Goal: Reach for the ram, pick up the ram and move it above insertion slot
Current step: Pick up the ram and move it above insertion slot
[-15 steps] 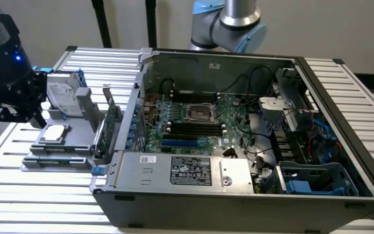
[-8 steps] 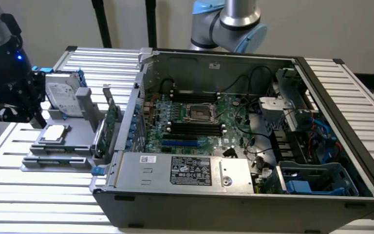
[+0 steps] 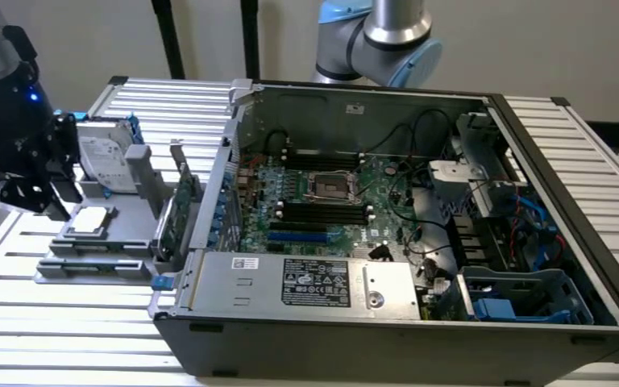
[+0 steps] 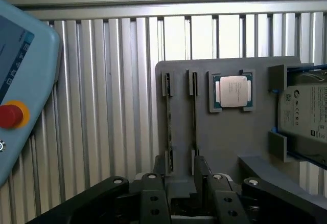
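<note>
gripper (image 4: 181,165): jaws parted, clear gap between them, nothing held. It hangs over the grey holder (image 4: 255,152), on the side of the CPU (image 4: 232,91) facing away from the hard drive (image 4: 306,114)

ram (image 4: 194,116): judged to be the thin board standing on edge in the slot just beside the CPU. Untouched and seated in the holder; its nearer end runs in close beside one jaw. A second edge-on board (image 4: 167,127) stands one slot further from the CPU, parallel and near. Seen edge-on the two look alike, so which one is the ram is a judgement

The open computer case (image 3: 396,322) sits next to the holder, off past one end of the two boards, with dark memory slots (image 3: 326,211) on its board. The ram is nowhere near them yet

Risks, as judged:
- the gap sits between the two boards rather than squarely over the ram, so closing from here could catch the neighbour or a slot post
- a jaw landing on the board's top edge instead of beside it could jam or chip it
- a grip near one end could let so long a stick tilt or slip in the lift
</note>
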Motion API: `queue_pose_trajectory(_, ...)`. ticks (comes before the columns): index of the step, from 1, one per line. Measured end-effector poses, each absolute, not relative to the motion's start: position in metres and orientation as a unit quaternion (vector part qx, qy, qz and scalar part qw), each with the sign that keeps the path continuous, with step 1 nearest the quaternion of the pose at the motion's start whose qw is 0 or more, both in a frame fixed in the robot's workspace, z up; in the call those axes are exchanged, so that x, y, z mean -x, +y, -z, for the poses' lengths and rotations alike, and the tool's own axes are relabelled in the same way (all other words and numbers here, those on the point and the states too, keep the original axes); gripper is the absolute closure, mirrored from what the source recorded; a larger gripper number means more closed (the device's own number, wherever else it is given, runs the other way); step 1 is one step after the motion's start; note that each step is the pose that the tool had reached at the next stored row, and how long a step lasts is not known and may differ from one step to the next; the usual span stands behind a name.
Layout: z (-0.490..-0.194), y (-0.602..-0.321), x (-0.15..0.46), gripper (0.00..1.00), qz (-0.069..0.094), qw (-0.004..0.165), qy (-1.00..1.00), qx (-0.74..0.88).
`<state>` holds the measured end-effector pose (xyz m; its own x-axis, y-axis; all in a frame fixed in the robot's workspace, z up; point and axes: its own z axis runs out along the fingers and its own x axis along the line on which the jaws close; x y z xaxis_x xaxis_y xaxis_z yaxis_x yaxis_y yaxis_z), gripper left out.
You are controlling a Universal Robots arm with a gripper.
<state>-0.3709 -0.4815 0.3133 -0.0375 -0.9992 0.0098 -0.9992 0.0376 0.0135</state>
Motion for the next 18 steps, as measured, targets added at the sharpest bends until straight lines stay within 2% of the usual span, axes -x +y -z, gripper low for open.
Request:
queue_pose_trajectory(1, -0.311, -0.481, 0.371, 0.64, 0.001, 0.008, -0.720, -0.694)
queue_pose_trajectory(18, -0.281, -0.485, 0.371, 0.64, 0.001, 0.008, -0.717, -0.697)
